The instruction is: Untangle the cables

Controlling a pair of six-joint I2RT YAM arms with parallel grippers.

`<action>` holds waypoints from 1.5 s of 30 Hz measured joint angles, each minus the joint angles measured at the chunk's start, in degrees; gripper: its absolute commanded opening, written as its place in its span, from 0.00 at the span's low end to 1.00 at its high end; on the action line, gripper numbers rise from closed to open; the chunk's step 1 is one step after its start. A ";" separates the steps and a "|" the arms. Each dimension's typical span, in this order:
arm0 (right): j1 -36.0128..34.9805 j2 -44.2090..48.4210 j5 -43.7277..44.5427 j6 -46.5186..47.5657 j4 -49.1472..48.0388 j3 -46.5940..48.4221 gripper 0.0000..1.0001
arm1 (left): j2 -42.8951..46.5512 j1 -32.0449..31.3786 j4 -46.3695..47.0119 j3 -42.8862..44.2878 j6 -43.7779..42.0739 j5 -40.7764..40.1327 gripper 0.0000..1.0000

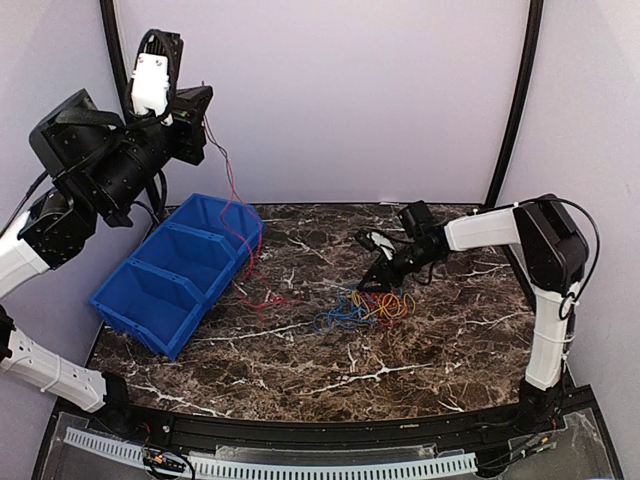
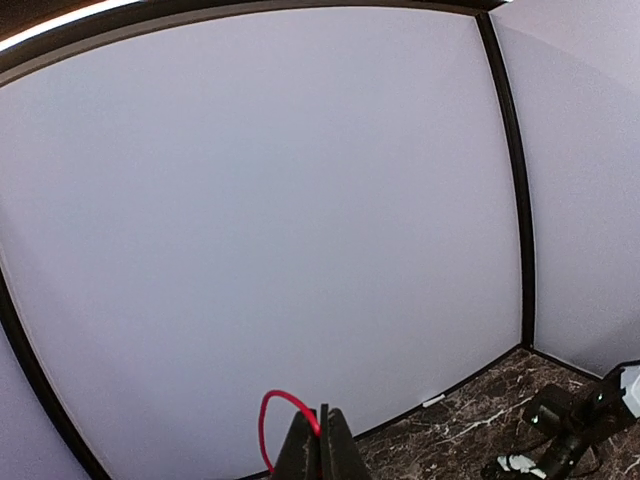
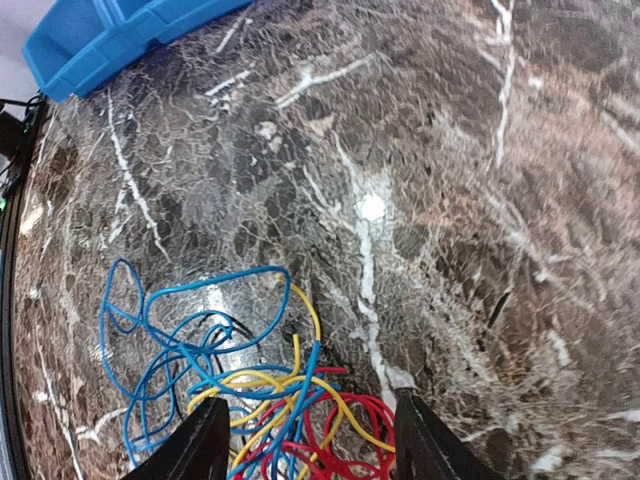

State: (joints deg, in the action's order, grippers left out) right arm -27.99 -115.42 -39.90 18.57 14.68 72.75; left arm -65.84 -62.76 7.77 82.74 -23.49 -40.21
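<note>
Top view: left arm raised high at the far left, left gripper [image 1: 200,108] up against the back wall [image 1: 350,90]. A red wire [image 1: 265,298] hangs from it, runs down over the far end of the blue bin [image 1: 150,290] and lands on the marble table [image 1: 300,380] just right of the bin. Right arm reaches in from the right, right gripper [image 1: 370,280] low at the far edge of the tangle [image 1: 368,308] of blue, yellow and red wire. The tangle lies mid-table, well apart from the bin. Can't tell whether the tips touch it.

Left wrist view: fingers [image 2: 335,445] pressed together, clamped on the red wire, which loops out to the left of them. Mostly wall behind; the right gripper shows at the bottom right corner over the table.

Right wrist view: fingers [image 3: 200,445] spread wide apart, nothing between them gripped. Tangle sits on the table between and just ahead of them: blue wire [image 3: 215,277] loops out to the left, yellow wire [image 3: 255,380] crosses the middle, red strands bunch near the right finger. Bin corner at top left.
</note>
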 measured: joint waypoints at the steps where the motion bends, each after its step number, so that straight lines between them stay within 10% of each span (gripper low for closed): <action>1: 0.46 0.92 -0.24 0.83 1.40 0.85 0.60 | 0.04 0.00 0.04 -1.27 0.17 -0.42 0.00; 13: 6.64 11.82 -3.04 7.15 14.80 9.57 0.71 | -1.11 6.88 -3.41 -4.15 11.65 2.29 0.00; 24: 18.88 25.77 -4.09 5.09 9.46 -11.69 0.72 | -10.69 13.16 -13.40 1.46 20.46 7.52 0.00; 45: 24.74 35.85 -6.38 1.90 -4.90 -25.27 0.73 | -28.52 17.53 -27.21 36.87 21.24 12.79 0.00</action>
State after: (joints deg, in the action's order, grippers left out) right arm -3.25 -79.57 -46.28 20.47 9.78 47.48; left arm -94.37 -45.23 -19.44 119.61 -2.24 -27.42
